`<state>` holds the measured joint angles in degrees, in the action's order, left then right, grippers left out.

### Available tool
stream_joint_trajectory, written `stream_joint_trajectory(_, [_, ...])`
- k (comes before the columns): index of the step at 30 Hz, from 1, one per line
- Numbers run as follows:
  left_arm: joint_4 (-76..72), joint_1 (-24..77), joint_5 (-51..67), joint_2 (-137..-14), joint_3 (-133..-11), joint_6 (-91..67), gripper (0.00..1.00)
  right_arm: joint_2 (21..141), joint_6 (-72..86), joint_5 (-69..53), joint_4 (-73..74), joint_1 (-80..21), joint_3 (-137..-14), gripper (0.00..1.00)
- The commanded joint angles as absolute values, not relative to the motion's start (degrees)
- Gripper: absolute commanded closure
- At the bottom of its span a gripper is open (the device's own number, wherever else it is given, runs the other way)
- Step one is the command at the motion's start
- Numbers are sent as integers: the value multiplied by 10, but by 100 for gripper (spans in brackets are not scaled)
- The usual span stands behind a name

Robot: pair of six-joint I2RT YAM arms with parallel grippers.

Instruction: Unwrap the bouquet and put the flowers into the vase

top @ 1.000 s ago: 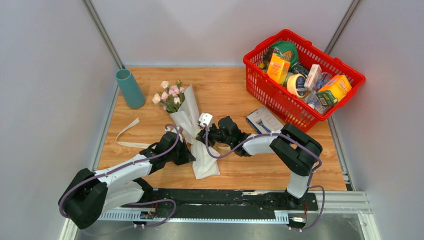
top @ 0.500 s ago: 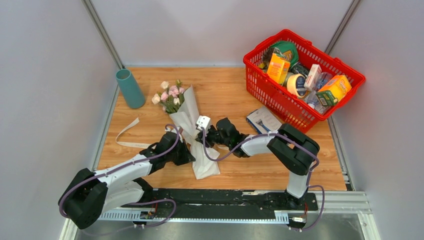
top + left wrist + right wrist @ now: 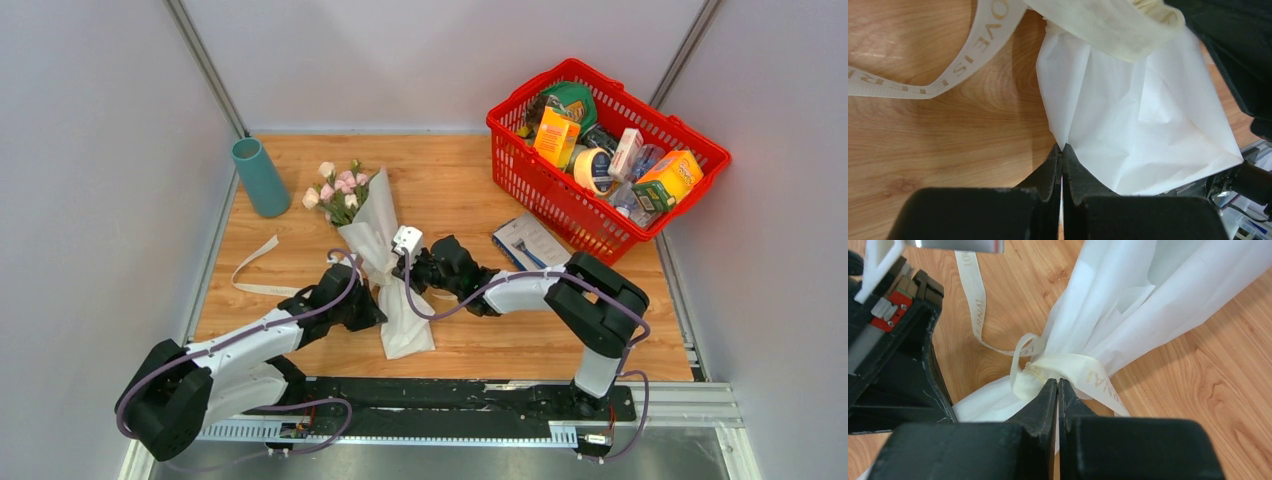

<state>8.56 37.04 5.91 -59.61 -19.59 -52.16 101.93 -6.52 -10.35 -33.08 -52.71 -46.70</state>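
Both arms are down low and meeting at the middle of the bouquet (image 3: 375,240). The left arm (image 3: 255,340) stretches nearly flat across the desk (image 3: 450,180), from its base at the near left up to the cone's left side. The right arm (image 3: 893,355) is folded hard at the elbow, forearm reaching left, so its wrist sits right against the cone's other side.

The left jaws are clenched tight on the edge of the white paper (image 3: 1143,125); you can see a sliver of it pinched between them. The right jaws are squeezed together too, tips right on the knot of the cream ribbon (image 3: 1068,367) where it cinches the paper. It looks like they've got the knot pinched, though the contact spot is tiny.

The bouquet's lying on the desk, left of centre. The flowers (image 3: 338,190), pink and cream heads with green leaves, point to the far left, and the crumpled open tail of the cone points at the near edge. The ribbon is wrapped round the waist and one lettered tail trails off to the left across the wood.

The teal vase (image 3: 260,177) stands upright in the far left corner, near the flower heads but not touching. A red basket (image 3: 540,190) full of stuff is off at the far right.
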Motion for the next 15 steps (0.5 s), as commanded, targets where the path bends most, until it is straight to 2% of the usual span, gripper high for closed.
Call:
stream_joint_trajectory(1, [124, 373, 39, -593, -212, -518, 100, 993, -18, -74, -326, -524, -500, 97])
stream_joint_trajectory(3, [131, 373, 37, -592, -214, -516, 100, 992, -22, -57, -326, -524, -497, 100])
stream_joint_trajectory(10, [142, 373, 25, -590, -213, -519, 100, 974, -17, -56, -296, -523, -503, 100])
stream_joint_trajectory(15, [151, 373, 16, -592, -214, -521, 100, 962, 54, 31, -244, -506, -519, 100])
